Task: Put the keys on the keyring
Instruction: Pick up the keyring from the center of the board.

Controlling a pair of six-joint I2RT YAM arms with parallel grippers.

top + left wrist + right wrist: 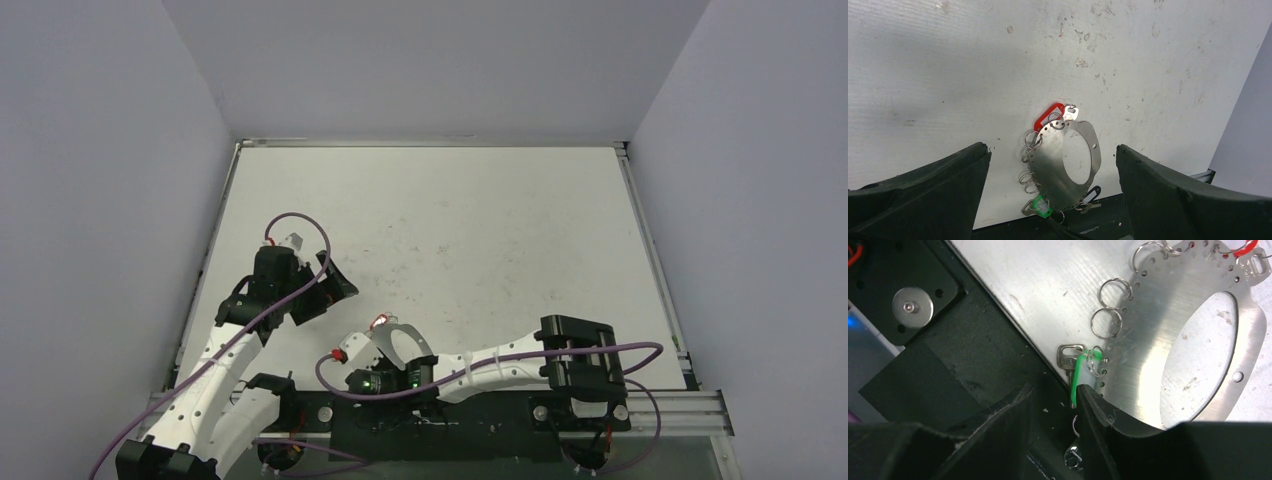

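Observation:
The keyring [1048, 170] is a flat steel plate with a large oval hole and small rings along its rim. It lies at the table's near edge, partly over the black base. It also shows in the top view [410, 345] and the right wrist view [1158, 325]. The red-tagged key [1049, 115] hangs at its far end and the green-tagged key [1042, 206] at its near end. My left gripper [1053, 150] is open above the keyring and touches nothing. My right gripper [1055, 395] has its jaws slightly apart. The green tag [1079, 377] lies against one fingertip [1093, 405], which overlaps the plate's rim.
A key with a black tag [1091, 196] hangs from the keyring's near rim over the black base plate [973, 345]. Several empty split rings [1108, 320] fringe the plate. The table's metal rail [670, 405] runs along the near right edge.

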